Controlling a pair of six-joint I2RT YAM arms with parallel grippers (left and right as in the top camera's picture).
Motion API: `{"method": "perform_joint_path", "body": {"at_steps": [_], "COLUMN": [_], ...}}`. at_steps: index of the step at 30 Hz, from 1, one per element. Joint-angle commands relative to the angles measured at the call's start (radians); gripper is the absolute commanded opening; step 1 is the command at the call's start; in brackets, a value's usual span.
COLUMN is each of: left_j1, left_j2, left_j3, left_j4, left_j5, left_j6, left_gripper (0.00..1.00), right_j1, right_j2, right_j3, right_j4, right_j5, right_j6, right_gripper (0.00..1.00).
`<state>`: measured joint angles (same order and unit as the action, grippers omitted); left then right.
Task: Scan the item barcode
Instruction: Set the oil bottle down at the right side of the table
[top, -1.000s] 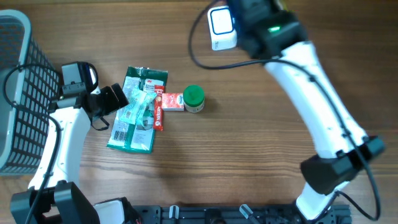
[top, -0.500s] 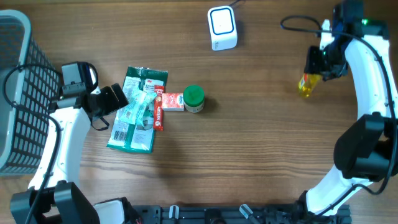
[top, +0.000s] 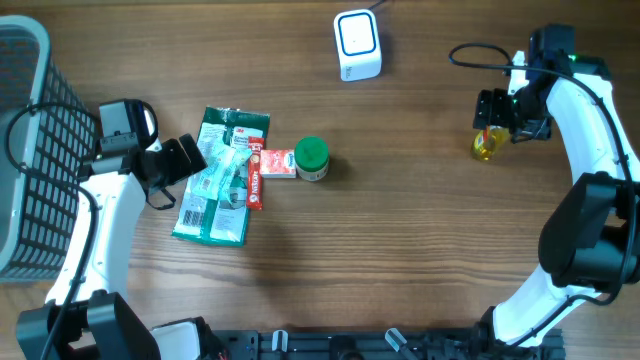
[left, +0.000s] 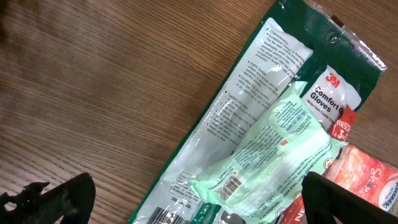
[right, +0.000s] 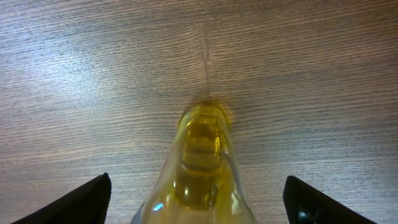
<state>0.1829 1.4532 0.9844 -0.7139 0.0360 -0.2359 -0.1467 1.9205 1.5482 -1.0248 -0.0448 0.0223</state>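
A small yellow bottle (top: 485, 146) rests on the wooden table at the right. My right gripper (top: 492, 126) stands over it, open. In the right wrist view the bottle (right: 200, 162) lies between the spread fingers with a gap on each side, and my right gripper (right: 199, 202) does not touch it. The white scanner (top: 357, 45) with a blue face sits at the back centre. My left gripper (top: 185, 160) hovers open over a dark green glove packet (left: 249, 118) and a pale green packet (left: 273, 155); my left gripper (left: 196, 199) holds nothing.
A pile lies left of centre: the green packets (top: 222, 175), a red pack (top: 278, 163), a red stick (top: 255, 187) and a green-lidded jar (top: 312, 158). A dark wire basket (top: 30, 150) stands at the left edge. A black cable (top: 470, 50) loops near the right arm.
The right arm swung from over the scanner to the right side with the yellow bottle, came down a long way, and its jaws opened off the bottle. The left arm stayed still.
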Motion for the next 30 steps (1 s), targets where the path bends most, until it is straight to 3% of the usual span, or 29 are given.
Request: {"method": "perform_joint_path", "body": {"at_steps": [1,7,12,17,22,26,29,30], "left_j1": [-0.003,-0.003,-0.003,-0.003,-0.003,-0.003,-0.003,-0.003], "left_j2": [0.004,0.004,0.004,0.004,0.004,0.004,0.004,0.004], "left_j3": [-0.004,-0.004,-0.004,-0.004,-0.004,-0.004,-0.004,-0.004], "left_j4": [0.0,0.0,0.0,0.0,0.0,0.0,0.0,0.0], "left_j5": [0.008,0.008,0.008,0.008,0.008,0.008,0.008,0.008], "left_j6": [0.02,0.02,0.02,0.02,0.02,0.02,0.02,0.02], "left_gripper": [1.0,1.0,1.0,1.0,1.0,1.0,1.0,1.0], "right_j1": [-0.002,0.002,0.035,0.209,0.44,0.653,0.758,0.792], "right_j2": [-0.029,-0.132,-0.22,-0.223,-0.22,-0.208,-0.194,-0.186], "right_j3": [0.075,0.289,0.294,0.274,0.209,0.093,0.0,-0.037], "right_j4": [-0.04,-0.174,-0.275,-0.33,-0.206,0.008,0.154,0.205], "right_j5": [0.024,-0.011,-0.266,-0.282,-0.169,-0.037,0.056,0.088], "right_j6": [0.004,0.007,0.023,0.183,0.321,0.389,0.407,0.412], "right_gripper": [0.9,0.88,0.86,0.85,0.86,0.87,1.0,1.0]}}
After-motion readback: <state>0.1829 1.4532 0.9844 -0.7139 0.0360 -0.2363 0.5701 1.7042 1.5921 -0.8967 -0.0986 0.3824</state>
